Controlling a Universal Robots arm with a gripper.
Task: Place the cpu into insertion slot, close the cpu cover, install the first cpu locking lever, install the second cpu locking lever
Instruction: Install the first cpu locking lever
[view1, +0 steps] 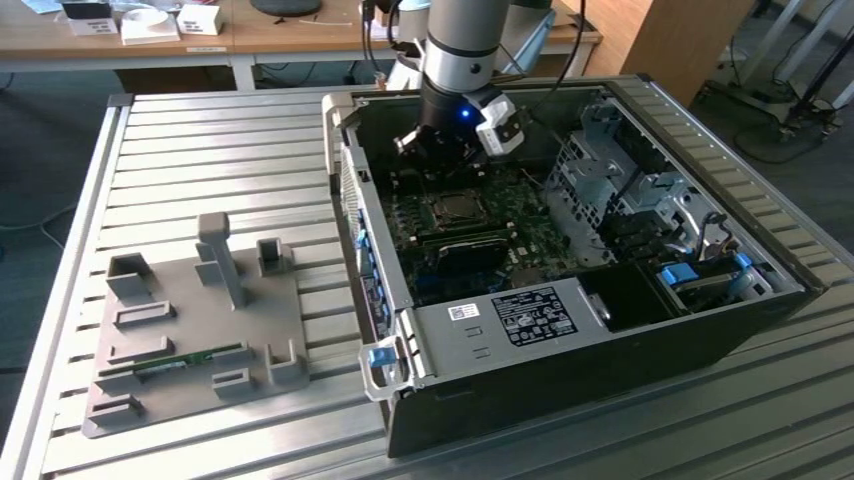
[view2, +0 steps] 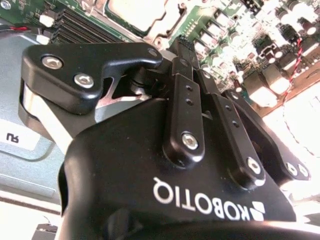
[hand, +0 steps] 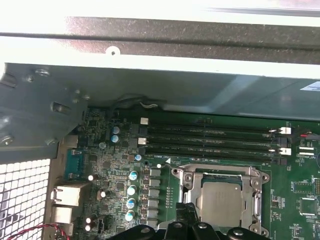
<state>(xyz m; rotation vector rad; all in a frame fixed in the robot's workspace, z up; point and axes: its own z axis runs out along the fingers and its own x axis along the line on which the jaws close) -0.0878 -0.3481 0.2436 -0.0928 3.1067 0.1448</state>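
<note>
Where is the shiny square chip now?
In the first wrist view the cpu sits framed by the cpu cover, beside the long black memory slots.

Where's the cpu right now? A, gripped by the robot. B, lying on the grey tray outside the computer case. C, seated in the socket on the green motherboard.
C: in the first wrist view the cpu lies flat on the green motherboard, framed by the cpu cover.

Silver-grey arm (view1: 467, 40), blue wrist light (view1: 465, 112)
</note>
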